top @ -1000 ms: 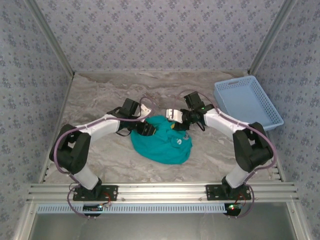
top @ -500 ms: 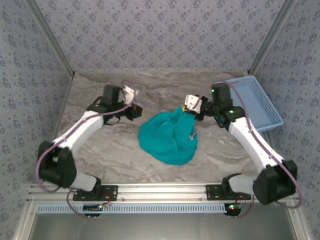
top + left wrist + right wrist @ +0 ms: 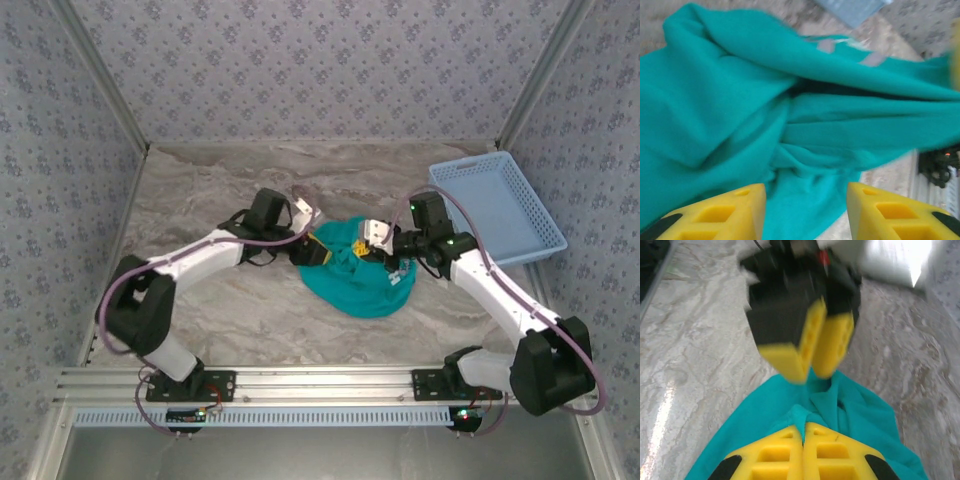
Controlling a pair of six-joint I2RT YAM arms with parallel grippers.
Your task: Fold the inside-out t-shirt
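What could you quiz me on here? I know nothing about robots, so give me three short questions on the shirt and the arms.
1. True or false: the t-shirt lies crumpled on the table, outside the basket.
2. Pick one. The right tool is: A) wide open; B) shut on the t-shirt; C) shut on nothing.
3. Which arm's tool is nearer the basket?
Key: 1 true; 2 B; 3 the right arm's.
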